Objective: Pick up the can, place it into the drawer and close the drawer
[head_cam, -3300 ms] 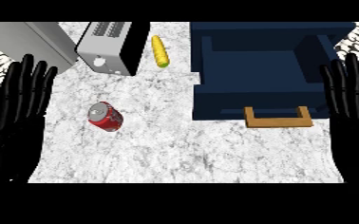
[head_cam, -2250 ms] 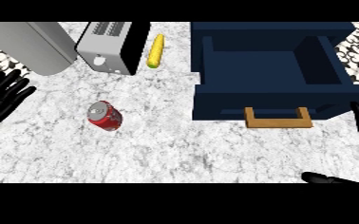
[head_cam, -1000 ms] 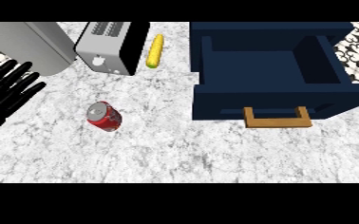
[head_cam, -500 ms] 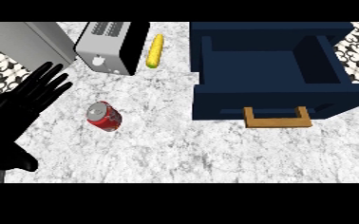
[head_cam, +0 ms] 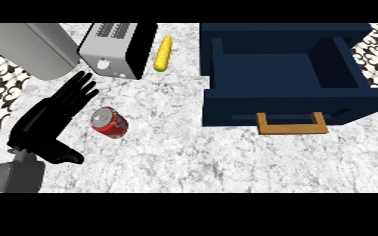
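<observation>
A red can (head_cam: 109, 122) stands upright on the marble counter at the left. My left hand (head_cam: 49, 120) is just left of it, fingers straight and pointing up toward the toaster, thumb spread low; it stands open beside the can and I cannot tell whether it touches it. The dark blue drawer (head_cam: 285, 101) stands pulled out at the right, with a wooden handle (head_cam: 291, 125) on its front; nothing shows inside it. My right hand does not show.
A silver toaster (head_cam: 117, 50) stands at the back left, with a yellow corn cob (head_cam: 163, 53) to its right. A grey appliance (head_cam: 35, 49) fills the far left corner. Bare marble (head_cam: 184, 155) lies between can and drawer.
My left hand has come in from the left edge and moved right and forward to sit beside the can. The right hand left the view earlier. Can and drawer have not moved.
</observation>
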Available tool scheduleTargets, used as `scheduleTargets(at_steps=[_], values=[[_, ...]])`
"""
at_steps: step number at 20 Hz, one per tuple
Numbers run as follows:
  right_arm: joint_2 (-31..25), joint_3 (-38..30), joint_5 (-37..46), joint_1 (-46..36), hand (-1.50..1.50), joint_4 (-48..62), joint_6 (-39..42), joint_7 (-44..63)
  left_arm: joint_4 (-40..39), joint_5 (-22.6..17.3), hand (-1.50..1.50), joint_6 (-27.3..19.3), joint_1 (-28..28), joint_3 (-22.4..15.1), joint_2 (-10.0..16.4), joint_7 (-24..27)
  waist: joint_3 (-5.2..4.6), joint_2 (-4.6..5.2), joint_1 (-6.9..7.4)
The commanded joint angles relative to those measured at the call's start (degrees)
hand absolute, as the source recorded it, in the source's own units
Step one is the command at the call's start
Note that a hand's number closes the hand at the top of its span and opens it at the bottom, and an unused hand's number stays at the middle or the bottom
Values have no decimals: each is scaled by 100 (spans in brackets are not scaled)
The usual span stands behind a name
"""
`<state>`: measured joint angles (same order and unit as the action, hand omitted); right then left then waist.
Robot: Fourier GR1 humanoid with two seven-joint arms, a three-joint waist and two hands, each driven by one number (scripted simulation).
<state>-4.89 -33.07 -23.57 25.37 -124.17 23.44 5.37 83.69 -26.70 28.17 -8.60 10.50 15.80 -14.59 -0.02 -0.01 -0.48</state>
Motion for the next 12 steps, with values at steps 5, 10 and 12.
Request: scheduleTargets(at_steps=[5, 10, 12], values=[[-43, -282, -183, -139, -150, -38, 156, 250, -1064, 1036, -150, 63, 13, 114, -96, 1350, -2, 6, 3], [-85, -719, -629, 47, -150, 122, 503, 201, -2146, 1233, -150, 142, -378, 265, 0, 1925, -2, 7, -32], [-38, -688, -434, -96, -150, 114, 488, 255, -1928, 1474, -150, 55, -101, 87, -128, 2132, 0, 1, 5]])
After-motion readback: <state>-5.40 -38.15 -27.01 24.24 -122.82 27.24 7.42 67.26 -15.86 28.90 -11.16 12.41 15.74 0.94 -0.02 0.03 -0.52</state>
